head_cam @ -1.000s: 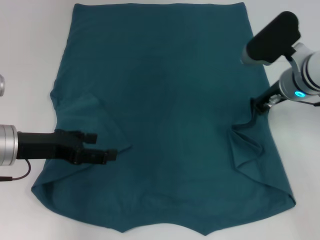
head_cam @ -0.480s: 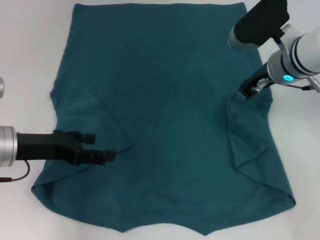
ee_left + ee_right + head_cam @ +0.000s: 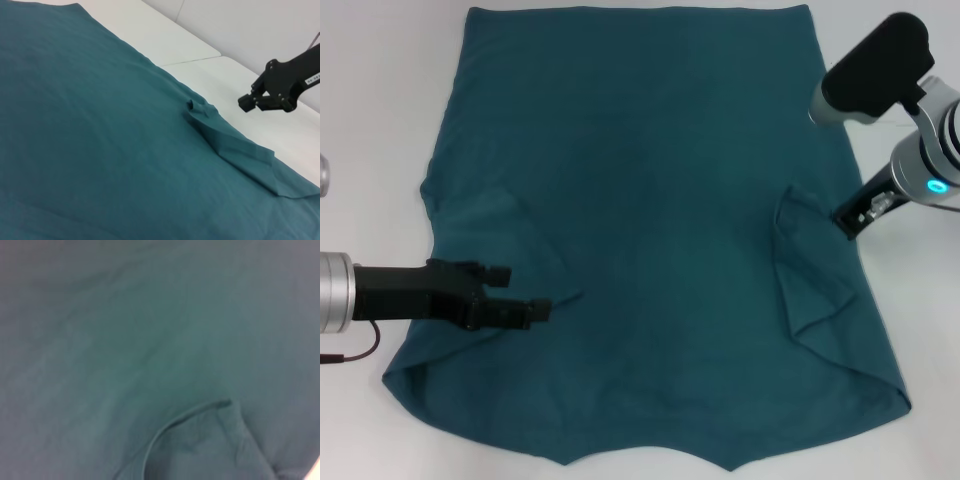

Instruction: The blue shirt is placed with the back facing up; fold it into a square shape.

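Both sleeves of the blue shirt (image 3: 650, 230), spread back-up on the white table (image 3: 370, 100), lie folded inward, so my right gripper (image 3: 848, 217) hovers empty, fingers closed, just off its right edge, while my left gripper (image 3: 525, 308), fingers spread, rests over its left sleeve.

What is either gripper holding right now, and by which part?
Nothing is held. The right gripper is clear of the dark teal-blue cotton shirt; the left gripper lies open over its folded-in sleeve.
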Controlling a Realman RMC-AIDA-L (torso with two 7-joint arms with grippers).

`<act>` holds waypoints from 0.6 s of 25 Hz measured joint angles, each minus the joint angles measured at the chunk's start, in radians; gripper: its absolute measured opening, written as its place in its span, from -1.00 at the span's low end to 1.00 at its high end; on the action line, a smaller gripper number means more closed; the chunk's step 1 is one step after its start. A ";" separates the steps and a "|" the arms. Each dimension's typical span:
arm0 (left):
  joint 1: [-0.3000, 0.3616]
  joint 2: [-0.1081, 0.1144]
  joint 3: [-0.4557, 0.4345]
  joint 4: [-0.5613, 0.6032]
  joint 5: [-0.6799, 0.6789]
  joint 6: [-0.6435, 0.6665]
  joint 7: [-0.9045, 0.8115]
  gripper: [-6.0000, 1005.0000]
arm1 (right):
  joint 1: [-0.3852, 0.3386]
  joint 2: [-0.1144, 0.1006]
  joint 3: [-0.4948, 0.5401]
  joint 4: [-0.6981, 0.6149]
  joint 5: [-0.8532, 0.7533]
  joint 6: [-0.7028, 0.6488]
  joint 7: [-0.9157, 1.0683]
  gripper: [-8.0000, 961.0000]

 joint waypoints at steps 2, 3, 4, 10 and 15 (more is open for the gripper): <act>0.000 0.000 0.000 0.000 0.000 0.000 0.003 0.88 | -0.008 0.001 0.000 0.004 0.004 -0.002 -0.007 -0.91; 0.001 0.000 0.000 0.000 0.000 0.001 0.005 0.88 | -0.011 0.002 0.000 0.007 0.007 -0.003 -0.012 -0.91; 0.001 -0.001 0.000 0.000 -0.001 0.002 0.008 0.88 | -0.013 0.003 0.000 0.010 0.010 -0.003 -0.016 -0.91; 0.007 -0.004 -0.001 0.003 -0.006 0.011 0.014 0.88 | -0.003 0.005 -0.007 0.058 0.029 -0.018 -0.034 -0.91; 0.017 -0.009 -0.003 0.022 -0.010 0.028 0.022 0.88 | 0.008 0.005 -0.012 0.094 0.037 -0.039 -0.029 -0.91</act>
